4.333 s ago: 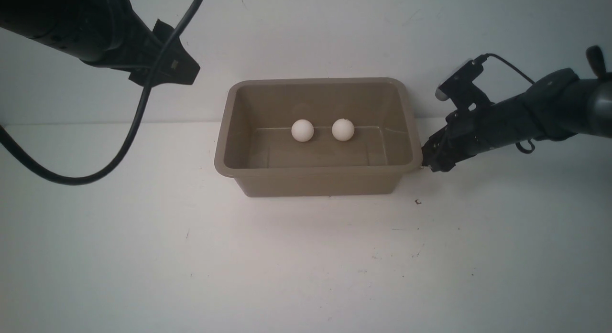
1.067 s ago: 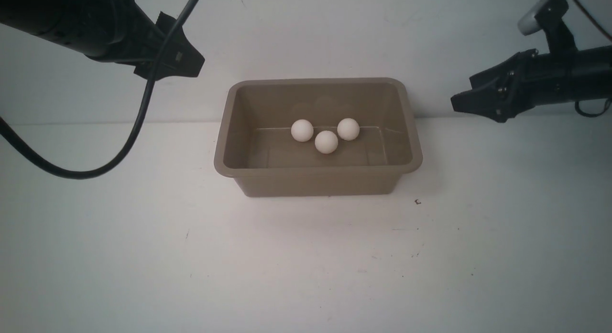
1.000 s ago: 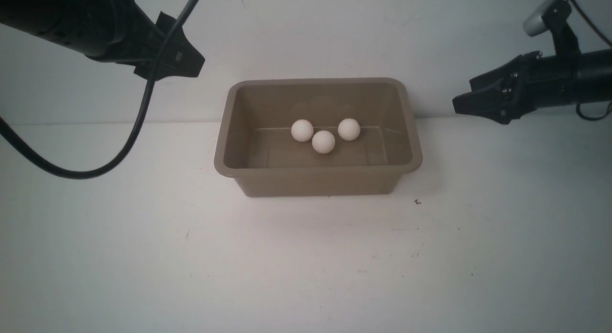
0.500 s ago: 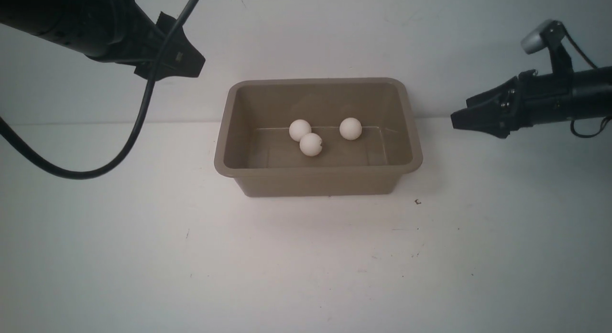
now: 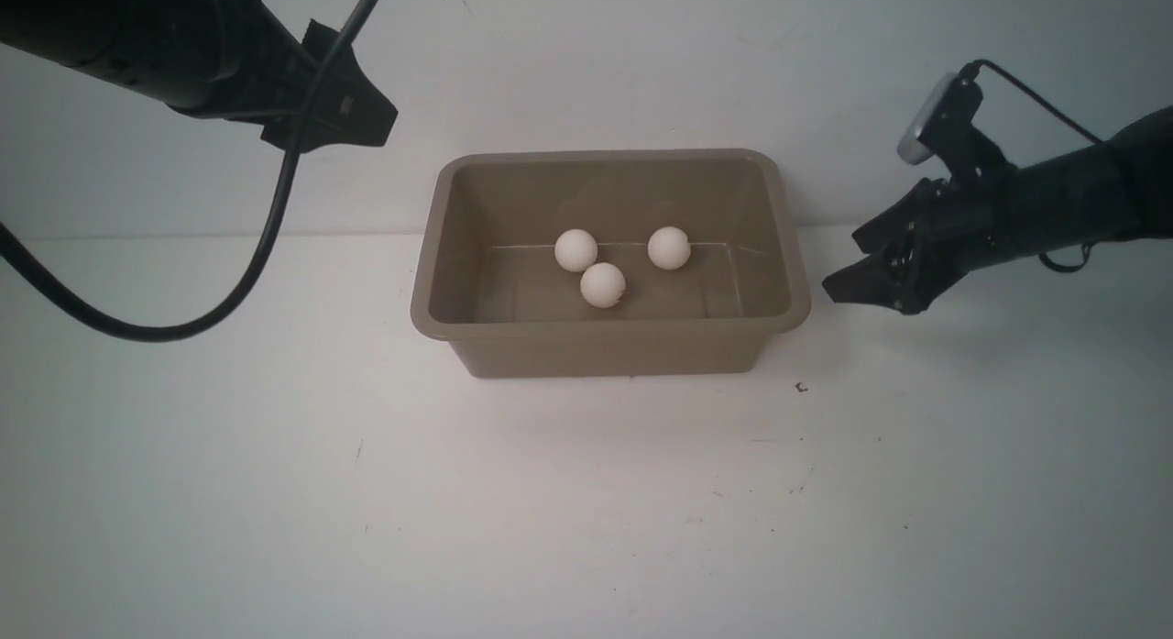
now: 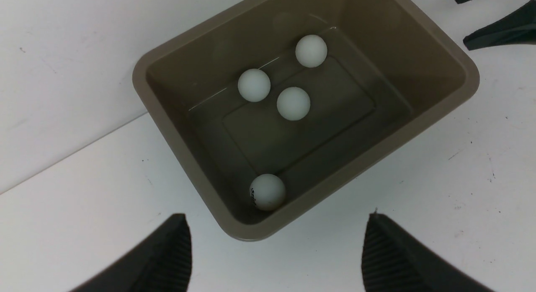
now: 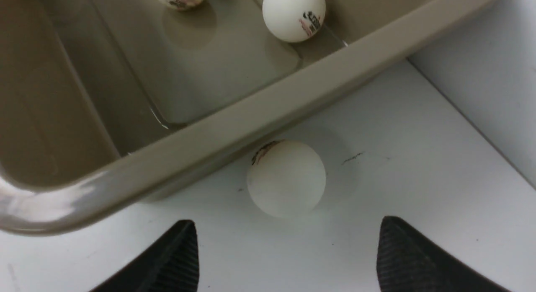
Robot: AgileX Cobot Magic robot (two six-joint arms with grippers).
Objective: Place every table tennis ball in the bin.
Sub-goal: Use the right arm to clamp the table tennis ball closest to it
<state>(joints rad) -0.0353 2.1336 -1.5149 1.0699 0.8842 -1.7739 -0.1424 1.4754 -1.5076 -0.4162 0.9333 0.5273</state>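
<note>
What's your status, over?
Open, empty: left gripper, right gripper. Four table tennis balls in bin; fifth ball on table beside bin wall, ahead of right gripper. Bin's rim crowds grasp.

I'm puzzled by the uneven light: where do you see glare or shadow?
Front view: table brightest in the middle, dimmer at the corners. Right wrist view: white glare on the bin, at its rim corner. Left wrist view: bin floor dim, shaded.

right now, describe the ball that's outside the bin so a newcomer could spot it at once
Find the taupe bin, then the white table just outside its rim on the robot's right, where the open right gripper hovers. The ball lies close against that rim. Unlike the other balls, it is on the table, not inside the bin.
</note>
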